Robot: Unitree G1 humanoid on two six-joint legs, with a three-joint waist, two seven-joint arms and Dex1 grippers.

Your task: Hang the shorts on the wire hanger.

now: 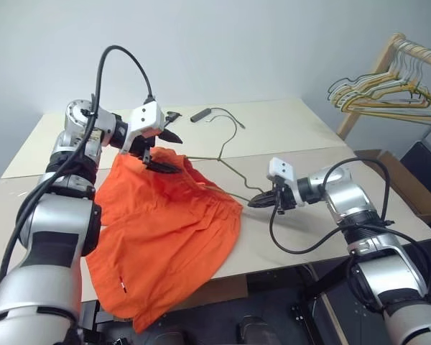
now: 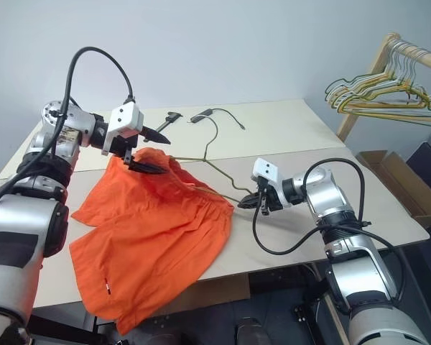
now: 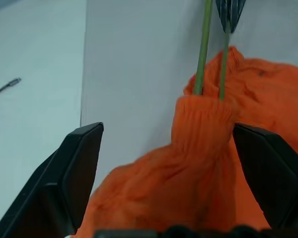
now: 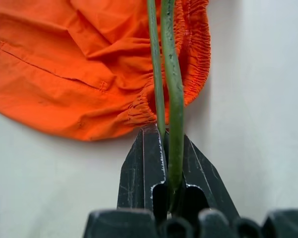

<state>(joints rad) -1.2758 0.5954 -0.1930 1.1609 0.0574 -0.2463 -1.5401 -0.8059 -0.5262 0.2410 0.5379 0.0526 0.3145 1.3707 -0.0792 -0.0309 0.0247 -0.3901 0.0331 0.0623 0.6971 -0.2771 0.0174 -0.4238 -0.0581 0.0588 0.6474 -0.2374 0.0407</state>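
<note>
The orange shorts [image 1: 165,237] lie spread on the table [image 1: 294,136], with one end hanging over the near edge. The thin olive wire hanger [image 1: 233,174] is held up off the table with its hook pointing away. One end of it is tucked into the gathered waistband [image 3: 203,124]. My right gripper [image 1: 257,203] is shut on the hanger's bare corner [image 4: 175,99], just beside the waistband edge. My left gripper [image 1: 170,151] hovers open over the far end of the shorts. Bunched orange fabric lies between its fingers [image 3: 74,173], which do not touch it.
A wooden rack [image 1: 388,54] at the back right holds a bundle of yellow and silvery hangers [image 1: 388,97]. A small black device with a cable [image 1: 200,113] lies on the far part of the table. A cardboard box [image 1: 409,183] stands right of the table.
</note>
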